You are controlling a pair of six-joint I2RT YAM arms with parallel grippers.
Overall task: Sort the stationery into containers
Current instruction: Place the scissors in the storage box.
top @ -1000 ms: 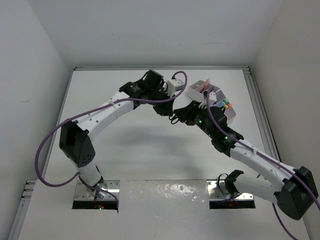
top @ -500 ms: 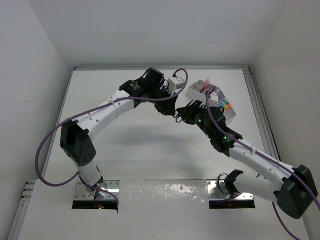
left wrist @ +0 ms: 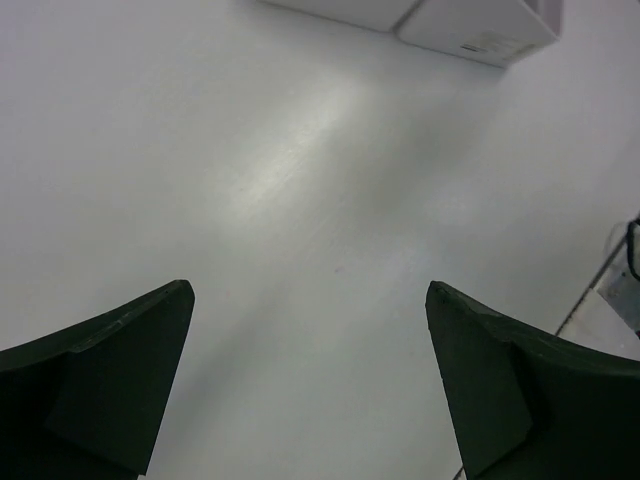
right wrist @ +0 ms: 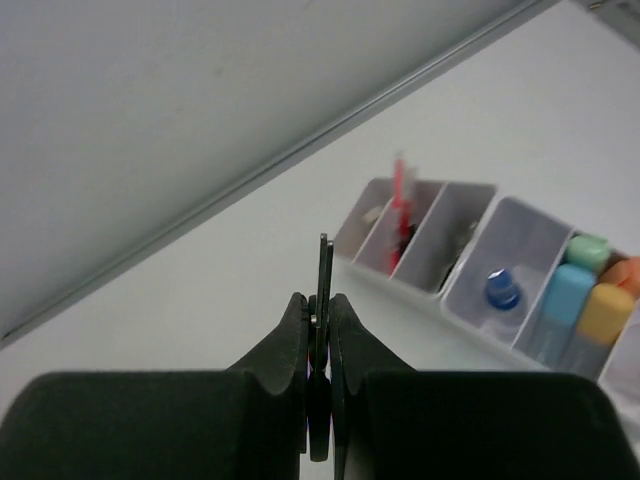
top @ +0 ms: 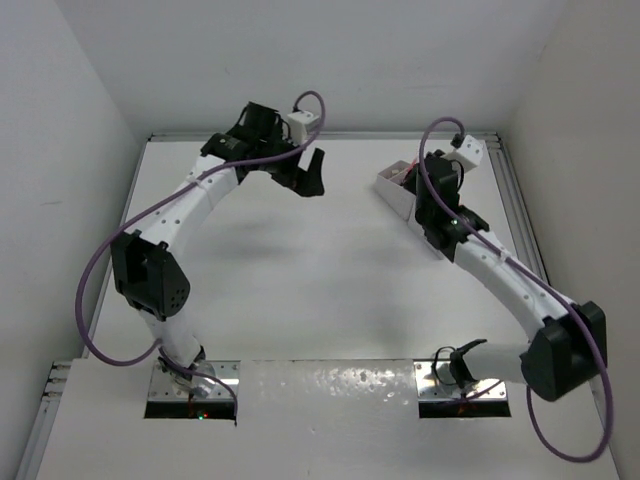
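My right gripper (right wrist: 318, 300) is shut on the scissors (right wrist: 325, 268). They show edge-on as thin dark blades standing up between the pads, and the handles are hidden. Just beyond them sits the white organiser (right wrist: 470, 215), also seen far right in the top view (top: 392, 188). Its compartments hold a red pen (right wrist: 400, 192), a blue-capped bottle (right wrist: 500, 288) and pastel capsule pieces (right wrist: 572, 292). My left gripper (top: 308, 180) hangs wide open over bare table left of the organiser, with nothing between its fingers (left wrist: 120, 350).
The white back wall and its metal rail (right wrist: 250, 180) run close behind the organiser. In the left wrist view, the organiser's outer wall (left wrist: 470, 25) shows at the top edge. A side rail (top: 520, 215) borders the table on the right.
The left gripper opened, let go of the scissors and drew back to the left. The right gripper closed on them and swung right and far, up to the organiser.
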